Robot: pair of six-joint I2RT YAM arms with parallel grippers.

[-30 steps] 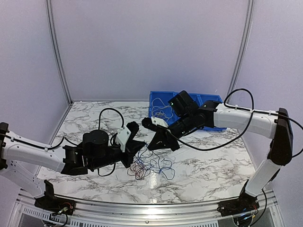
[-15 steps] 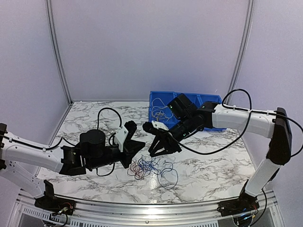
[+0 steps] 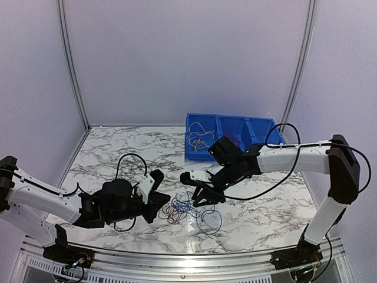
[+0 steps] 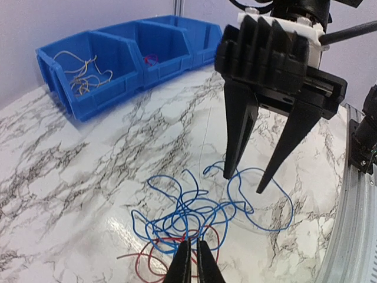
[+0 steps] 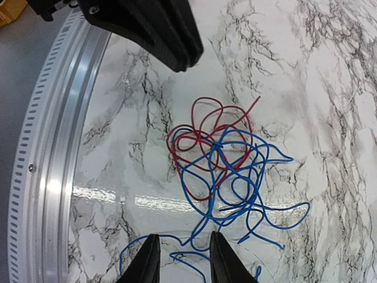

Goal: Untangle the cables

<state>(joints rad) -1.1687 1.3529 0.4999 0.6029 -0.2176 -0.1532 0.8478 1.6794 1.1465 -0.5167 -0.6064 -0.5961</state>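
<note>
The cables (image 3: 186,207) lie as a small tangle of blue and red wire on the marble table between my two grippers. In the left wrist view the cables (image 4: 189,217) sit just past my left gripper (image 4: 193,254), whose fingers are together with nothing seen in them. In the right wrist view the left gripper (image 5: 187,62) is apart from the cables (image 5: 220,147). My right gripper (image 5: 182,262) is open and empty, its tips low over a loose blue loop at the tangle's edge. It also shows in the left wrist view (image 4: 242,180).
A blue bin (image 3: 259,125) with three compartments stands at the back right. Yellow-white wires (image 4: 82,71) lie in one compartment and a red wire (image 4: 150,59) in another. The metal rail (image 5: 47,165) runs along the table's near edge.
Both arms have come down toward the table. The right gripper moved nearer, over the tangle's blue loop. The left gripper drew back left, and the tangle now lies flat, apart from it.
</note>
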